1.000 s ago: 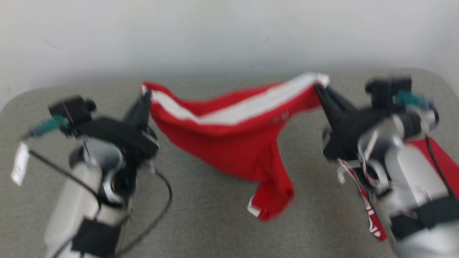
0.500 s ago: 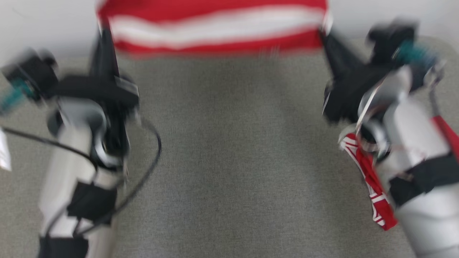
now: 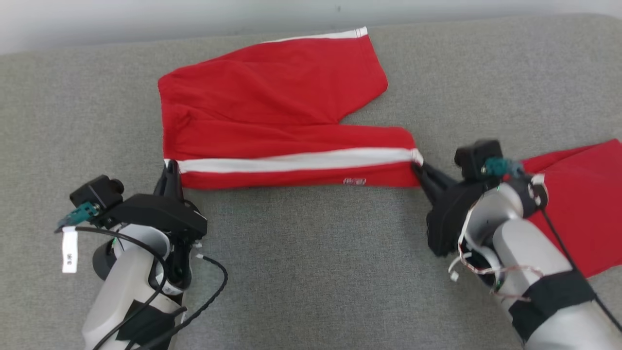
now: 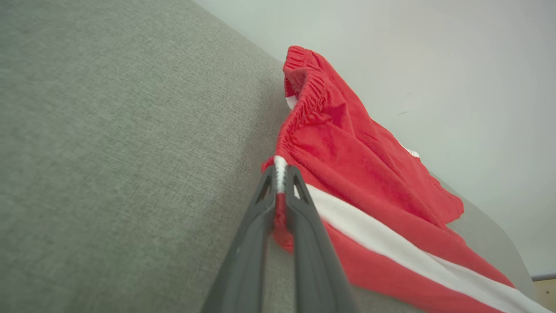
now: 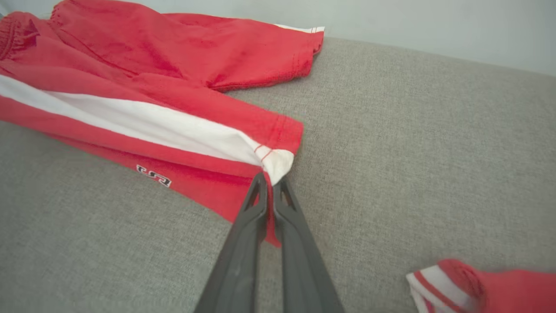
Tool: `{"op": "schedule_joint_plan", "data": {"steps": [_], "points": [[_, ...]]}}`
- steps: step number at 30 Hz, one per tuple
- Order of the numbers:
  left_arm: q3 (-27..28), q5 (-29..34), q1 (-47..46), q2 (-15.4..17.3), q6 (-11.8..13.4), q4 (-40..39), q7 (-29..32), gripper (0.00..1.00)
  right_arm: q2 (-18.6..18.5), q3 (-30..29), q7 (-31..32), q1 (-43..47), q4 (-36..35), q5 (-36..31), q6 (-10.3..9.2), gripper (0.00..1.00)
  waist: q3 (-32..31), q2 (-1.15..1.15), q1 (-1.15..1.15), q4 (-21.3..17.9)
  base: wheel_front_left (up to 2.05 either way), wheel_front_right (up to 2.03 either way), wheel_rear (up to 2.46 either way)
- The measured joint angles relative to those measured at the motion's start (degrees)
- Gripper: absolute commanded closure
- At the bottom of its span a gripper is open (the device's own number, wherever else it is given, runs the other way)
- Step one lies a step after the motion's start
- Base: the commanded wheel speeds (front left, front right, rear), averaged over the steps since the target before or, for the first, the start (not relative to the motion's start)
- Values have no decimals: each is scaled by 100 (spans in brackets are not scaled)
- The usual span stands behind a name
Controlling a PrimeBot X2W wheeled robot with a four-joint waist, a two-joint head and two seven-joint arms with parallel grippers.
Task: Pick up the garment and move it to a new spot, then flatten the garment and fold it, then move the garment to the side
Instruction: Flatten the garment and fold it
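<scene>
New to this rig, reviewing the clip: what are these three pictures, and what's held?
A two-armed robot. The wide picture is from its head camera, looking down; the other two are from wrist cameras, each looking along that arm's two dark fingers. Red shorts with a white side stripe lie spread on a grey fabric surface. The left gripper is shut on the stripe's waistband end, the right gripper on its leg-hem end. Another red garment lies by the right arm.

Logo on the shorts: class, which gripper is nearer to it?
Right. The right gripper pinches the shorts at the hem, close to the logo; the left gripper pinches the waistband, at the far end.
</scene>
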Motion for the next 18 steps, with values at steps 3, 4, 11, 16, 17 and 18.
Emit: {"op": "schedule_joint_plan", "data": {"steps": [3,4,11,16,17,18], "points": [[-74,8,16,-3,-99,164,-25,100,-1,46,-9,198,102,3,32,100,-105,0,-1,29,0,0,0],[-100,10,26,-3,-136,208,-56,100,3,55,-19,241,148,11,45,100,-151,0,-1,42,0,0,0],[-365,121,292,8,-345,513,-107,0,31,129,-89,513,237,104,75,23,-530,-1,-1,122,0,0,0],[-535,220,580,33,-488,709,-110,0,73,236,-121,836,346,122,98,0,-858,-1,-2,155,0,0,0],[-541,233,633,44,-492,738,-138,0,69,240,-132,908,353,121,97,0,-928,-1,-2,159,0,0,0],[-557,259,688,69,-521,759,-152,0,68,265,-132,965,366,119,97,0,-998,-1,-2,163,0,0,0]]}}
